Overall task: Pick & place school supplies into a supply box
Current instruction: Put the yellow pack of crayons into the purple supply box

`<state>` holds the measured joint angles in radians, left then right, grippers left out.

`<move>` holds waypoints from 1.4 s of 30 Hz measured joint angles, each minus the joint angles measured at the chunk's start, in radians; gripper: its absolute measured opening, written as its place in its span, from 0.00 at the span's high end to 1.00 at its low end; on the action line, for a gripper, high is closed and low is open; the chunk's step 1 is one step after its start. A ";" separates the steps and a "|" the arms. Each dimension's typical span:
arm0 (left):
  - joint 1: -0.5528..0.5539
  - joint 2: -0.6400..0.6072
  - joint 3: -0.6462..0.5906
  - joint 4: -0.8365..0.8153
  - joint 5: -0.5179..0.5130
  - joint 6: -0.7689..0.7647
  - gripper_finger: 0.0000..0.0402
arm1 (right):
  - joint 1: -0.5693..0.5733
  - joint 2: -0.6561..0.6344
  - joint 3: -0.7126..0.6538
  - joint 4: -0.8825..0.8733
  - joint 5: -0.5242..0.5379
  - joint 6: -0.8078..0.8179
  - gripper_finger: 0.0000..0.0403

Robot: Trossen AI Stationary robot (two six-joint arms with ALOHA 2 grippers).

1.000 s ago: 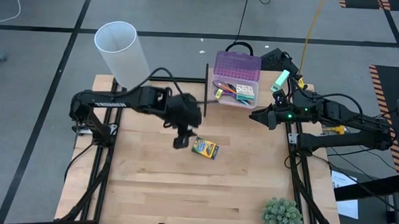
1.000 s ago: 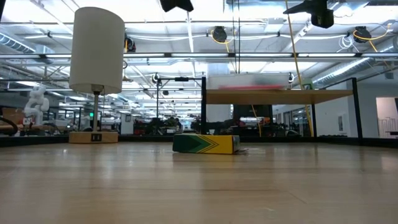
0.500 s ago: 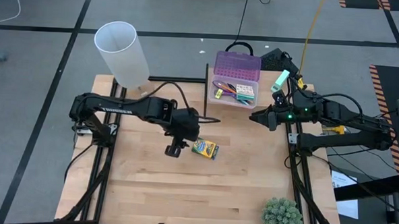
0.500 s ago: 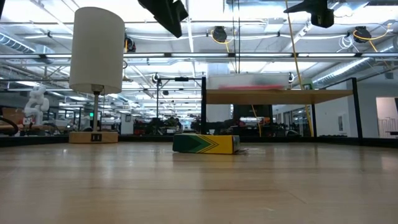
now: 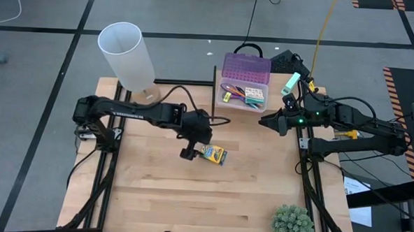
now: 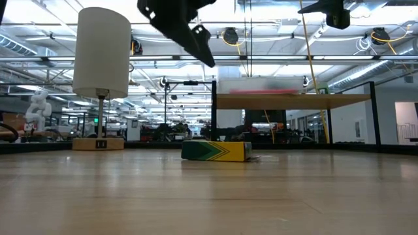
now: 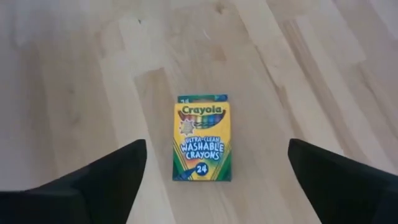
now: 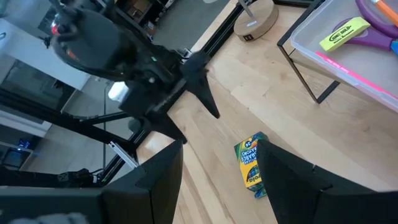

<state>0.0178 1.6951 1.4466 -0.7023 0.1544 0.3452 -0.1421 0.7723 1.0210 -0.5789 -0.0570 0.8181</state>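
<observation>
One green-yellow crayon box (image 5: 211,155) lies flat on the wooden desk (image 5: 161,198) near its middle, well apart from the supply box (image 5: 244,84), which sits raised at the far edge with its purple lid open. Inside the supply box lie several supplies, among them the purple-handled scissors (image 5: 230,89) and a patterned eraser block (image 5: 254,95); the rest are too small to sort out.

The left gripper (image 5: 189,149) hangs above the desk just left of the crayon box, not touching it. In the left wrist view its jaws stand wide, with the crayon box (image 7: 202,137) lying on the wood between the two dark fingers (image 7: 102,177). In the low view the gripper (image 6: 199,46) shows high over the crayon box (image 6: 216,151).

The right gripper (image 5: 271,123) waits at the right edge of the desk, near the supply box; its jaws are spread apart and hold nothing.

A tall white lamp shade (image 5: 127,55) stands at the far left corner, and a small green plant (image 5: 292,222) at the near right.
</observation>
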 joint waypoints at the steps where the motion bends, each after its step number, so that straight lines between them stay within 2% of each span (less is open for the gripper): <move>1: 0.001 0.000 -0.017 0.021 0.001 0.006 0.01 | 0.000 0.000 0.000 0.000 0.000 0.000 0.51; 16: 0.018 0.000 -0.275 0.289 0.005 0.021 0.00 | 0.000 0.000 0.000 0.002 -0.027 0.007 0.51; 23: 0.052 0.000 -0.345 0.385 0.006 0.013 0.00 | 0.000 0.000 0.000 0.003 -0.027 0.011 0.51; 38: 0.071 0.110 -0.368 0.497 0.054 0.042 0.00 | 0.000 0.000 0.000 0.010 -0.026 0.040 0.51; 42: 0.066 0.112 -0.367 0.489 0.002 0.036 0.00 | 0.000 0.000 0.000 0.014 -0.026 0.044 0.51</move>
<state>0.0839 1.8072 1.0794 -0.2132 0.1567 0.3809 -0.1420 0.7723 1.0210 -0.5651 -0.0829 0.8617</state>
